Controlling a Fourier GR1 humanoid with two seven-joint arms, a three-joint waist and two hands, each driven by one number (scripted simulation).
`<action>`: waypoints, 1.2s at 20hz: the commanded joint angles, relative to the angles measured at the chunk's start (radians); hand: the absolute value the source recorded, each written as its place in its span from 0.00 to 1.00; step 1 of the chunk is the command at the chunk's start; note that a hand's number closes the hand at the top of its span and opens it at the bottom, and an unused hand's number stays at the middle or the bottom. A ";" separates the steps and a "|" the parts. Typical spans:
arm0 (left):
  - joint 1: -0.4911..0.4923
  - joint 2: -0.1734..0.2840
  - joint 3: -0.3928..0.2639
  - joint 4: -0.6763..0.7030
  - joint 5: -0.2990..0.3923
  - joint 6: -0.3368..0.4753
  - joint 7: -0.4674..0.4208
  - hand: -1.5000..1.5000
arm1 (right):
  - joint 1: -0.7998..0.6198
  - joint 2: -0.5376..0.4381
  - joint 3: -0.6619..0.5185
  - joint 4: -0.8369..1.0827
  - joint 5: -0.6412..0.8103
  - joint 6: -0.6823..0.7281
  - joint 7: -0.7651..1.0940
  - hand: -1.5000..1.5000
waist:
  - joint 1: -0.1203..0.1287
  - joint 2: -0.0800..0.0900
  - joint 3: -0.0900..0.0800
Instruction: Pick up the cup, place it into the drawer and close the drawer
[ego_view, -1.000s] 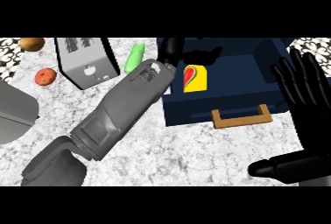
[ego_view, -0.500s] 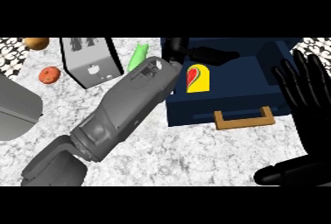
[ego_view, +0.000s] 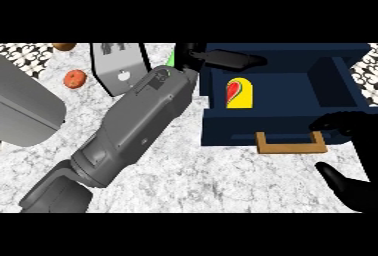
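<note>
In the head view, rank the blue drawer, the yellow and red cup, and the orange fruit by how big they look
1. Blue drawer, by far the largest.
2. Yellow and red cup, lying inside the drawer.
3. Orange fruit, smallest, on the counter at the left.

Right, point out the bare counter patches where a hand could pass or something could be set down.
Bare marble counter lies in front of the dark blue open drawer, between the left grey forearm and the right black robot hand. It is crowded at the back left: orange round fruit, grey upright box and grey rounded appliance. The yellow-and-red cup sits inside the drawer.
</note>
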 joint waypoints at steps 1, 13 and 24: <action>0.075 0.041 0.036 -0.093 0.015 -0.001 0.002 0.00 | 0.001 -0.044 0.042 0.017 0.115 0.049 -0.029 1.00 | 0.031 -0.005 -0.001; 0.500 0.337 0.067 -0.575 0.027 0.000 0.147 0.00 | 0.079 -0.097 0.102 -0.064 0.279 0.078 0.037 1.00 | 0.037 -0.008 -0.001; 0.847 0.459 0.131 -0.806 0.064 -0.142 0.105 0.00 | -0.020 -0.169 0.277 0.142 0.758 0.041 -0.177 1.00 | 0.050 0.001 -0.001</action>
